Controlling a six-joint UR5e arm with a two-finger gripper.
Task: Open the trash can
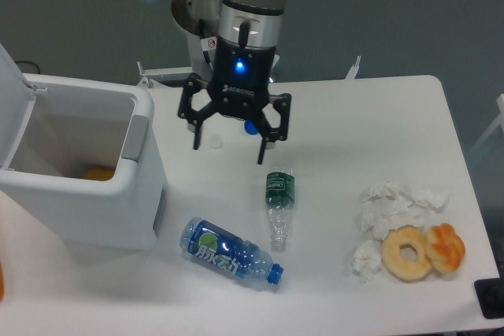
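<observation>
Trash can (118,186) lid already up; gripper (230,145) beside it, fingers apart, holding nothing. Risk: clipping the rim, knocking green bottle (278,201) nearby.

The trash can (94,194) is white, with a grey tab (135,138) on its rim and something orange (98,173) seen inside. The gripper (229,150) is black, with a blue light (239,68) above. A blue-labelled bottle (229,252) with a blue cap and a clear bottle (278,205) with a green label are seen on the white table (378,116). At the near right, white tissues (390,208), a tan doughnut (407,252) and an orange pastry (446,247) are seen.
</observation>
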